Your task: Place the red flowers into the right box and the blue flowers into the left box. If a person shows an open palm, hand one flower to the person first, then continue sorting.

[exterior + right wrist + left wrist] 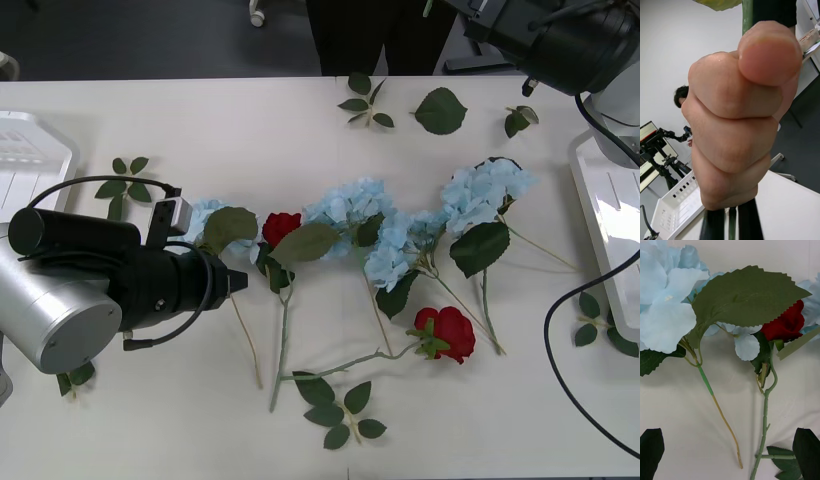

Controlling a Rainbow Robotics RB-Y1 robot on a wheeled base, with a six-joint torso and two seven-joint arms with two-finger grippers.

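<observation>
My left gripper [240,282] hangs low over the table, open, its black fingers [651,452] apart above two stems. Just ahead of it lie a blue flower [662,311] under a broad green leaf [747,296] and a red flower [788,324] with a kinked green stem [765,423]. Further blue flowers [350,205] [488,190] lie across mid-table, with another red flower [450,333] nearer me. My right arm [560,40] is raised at the far right. Its gripper [731,225] is shut on a green flower stem [747,11]. A person's fist [737,112] grips that same stem just beyond my fingers. Its bloom is out of view.
The left box [30,150] sits at the table's left edge and the right box [610,200] at the right edge. Loose leaf sprigs [365,100] [340,410] and a single leaf [440,110] lie scattered. A black cable [560,340] loops at the right.
</observation>
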